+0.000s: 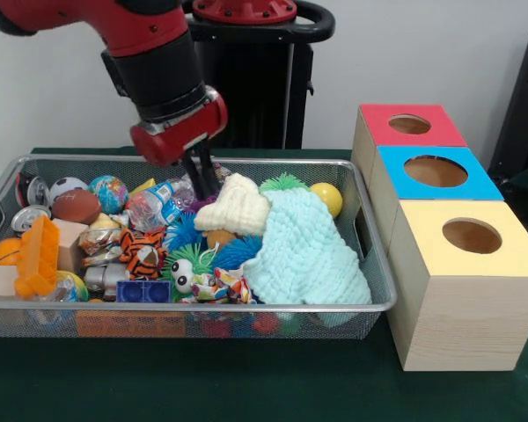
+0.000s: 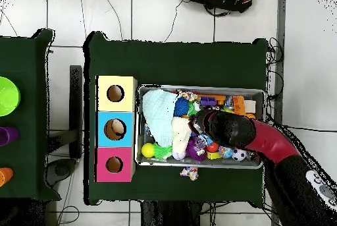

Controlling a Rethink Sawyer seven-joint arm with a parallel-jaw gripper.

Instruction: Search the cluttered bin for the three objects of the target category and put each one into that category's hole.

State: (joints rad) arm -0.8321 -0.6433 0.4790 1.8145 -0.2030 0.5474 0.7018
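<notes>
The fingers (image 1: 202, 180) are above the middle of the bin (image 1: 246, 308), over the toys, but whether they are parted or closed cannot be told, since only dark, close-set prongs are seen against the clutter. Just beside them, toward the picture's left in the front view, a clear bottle (image 1: 154, 207) with a blue label is lying on its side among toys; the other two bottles cannot be picked out. The hole (image 1: 436, 170) in the blue-topped box is found between the red-topped box (image 1: 411, 125) and the yellow-topped box (image 1: 471, 236), just outside the bin's short side.

A slip is judged likely: the bottle's wrinkled, thin wall could be crushed or squeezed out sideways if it is pinched off centre. The cream knitted cloth (image 1: 238, 207) and the pale green blanket (image 1: 304, 251) lie just beside the fingers on the other side and could be snagged and dragged up. A ball (image 1: 109, 193) could be nudged over the bottle.

Little free room is left inside the bin. Above the rim the way toward the boxes is open, though the bin's end wall must be cleared first. On the counter (image 2: 197, 58) a small item (image 2: 189, 172) is seen outside the bin.
</notes>
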